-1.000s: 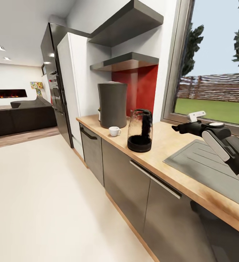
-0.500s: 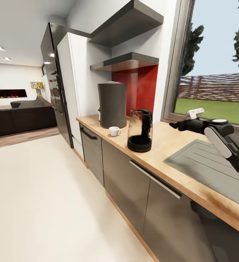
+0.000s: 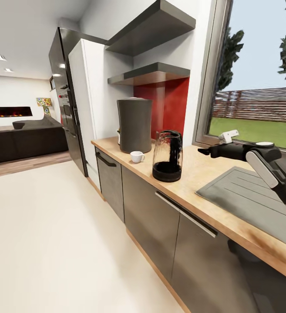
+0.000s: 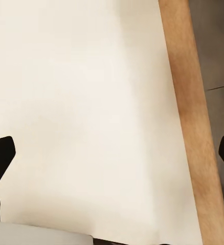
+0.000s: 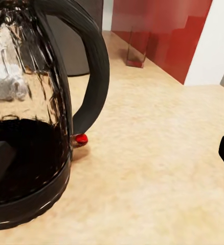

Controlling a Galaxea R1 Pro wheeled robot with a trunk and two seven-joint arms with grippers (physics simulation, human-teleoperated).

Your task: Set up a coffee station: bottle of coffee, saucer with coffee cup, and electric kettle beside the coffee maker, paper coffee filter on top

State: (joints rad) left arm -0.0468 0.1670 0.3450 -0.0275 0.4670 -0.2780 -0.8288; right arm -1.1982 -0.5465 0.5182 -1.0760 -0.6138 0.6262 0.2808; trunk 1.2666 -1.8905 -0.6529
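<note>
On the kitchen countertop (image 3: 195,174) the dark-grey coffee maker (image 3: 135,125) stands at the far end, below the kitchen shelf (image 3: 153,74). The white coffee cup (image 3: 137,156) sits in front of it. The glass electric kettle (image 3: 167,156) stands nearer me. My right gripper (image 3: 202,151) hovers open just right of the kettle, level with its middle. In the right wrist view the electric kettle (image 5: 30,117) is close, its black handle (image 5: 94,66) facing the open gripper (image 5: 113,158). My left gripper (image 4: 113,155) is open over the floor. The bottle of coffee, paper coffee filter and saucer are out of view.
A grey sink drainboard (image 3: 247,195) is set into the counter under my right arm. A window (image 3: 256,87) runs behind it. A clear glass-like object (image 5: 137,48) stands by the red backsplash (image 3: 169,104). A tall white cabinet (image 3: 88,95) ends the counter; open floor (image 3: 51,239) lies left.
My right gripper has moved left along the counter, closer to the electric kettle, and slightly up. The view and the things on the counter have not shifted.
</note>
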